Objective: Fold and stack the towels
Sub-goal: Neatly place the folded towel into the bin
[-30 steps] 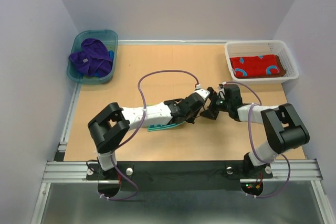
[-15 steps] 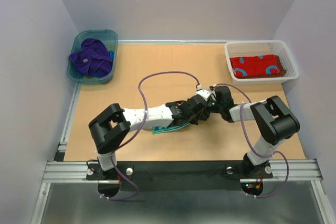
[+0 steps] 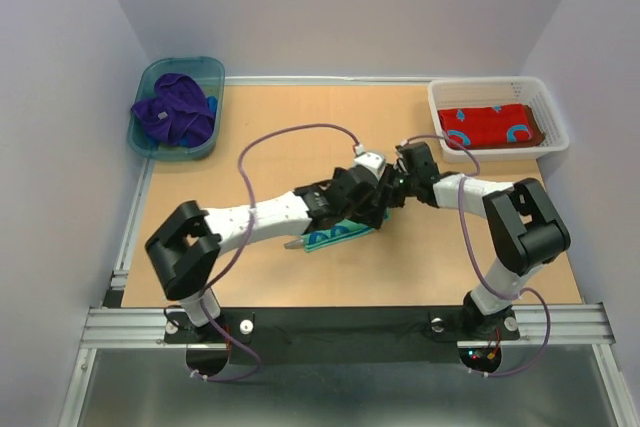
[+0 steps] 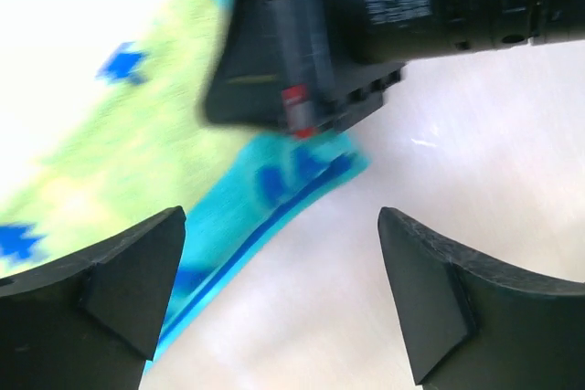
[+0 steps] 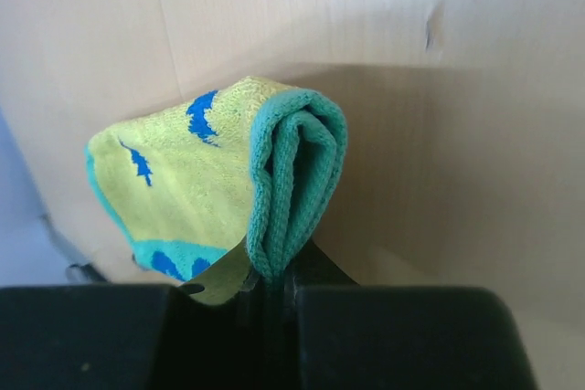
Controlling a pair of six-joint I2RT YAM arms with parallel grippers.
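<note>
A: As the table (image 3: 250, 127) fills most of the overhead view, what stands on it?

B: A tub (image 3: 218, 97) at the table's far-left corner and a basket (image 3: 490, 84) at its far-right corner. The left arm (image 3: 255, 219) and right arm (image 3: 520, 237) reach in from the table's near edge and meet over its middle.

A: What lies in those, and between?

B: A purple towel (image 3: 172, 107) lies bunched in the tub. A red towel (image 3: 490, 127) with blue marks lies folded flat in the basket. A teal-yellow towel (image 3: 335, 238) lies near the table's middle, a little toward the near edge, partly under the left arm.

A: Is anything gripping it?

B: Yes, the right gripper (image 5: 279, 280). Its jaws are clamped on a folded teal edge of that towel, and the yellow side with blue marks hangs off to one side. Whether that corner is clear of the table, I cannot tell.

A: And the left gripper (image 4: 281, 221)?

B: Spread wide, holding nothing. Its fingers (image 4: 119, 271) hover over the table's middle, with the towel's edge and the right gripper just beyond their tips. That view is blurred.
</note>
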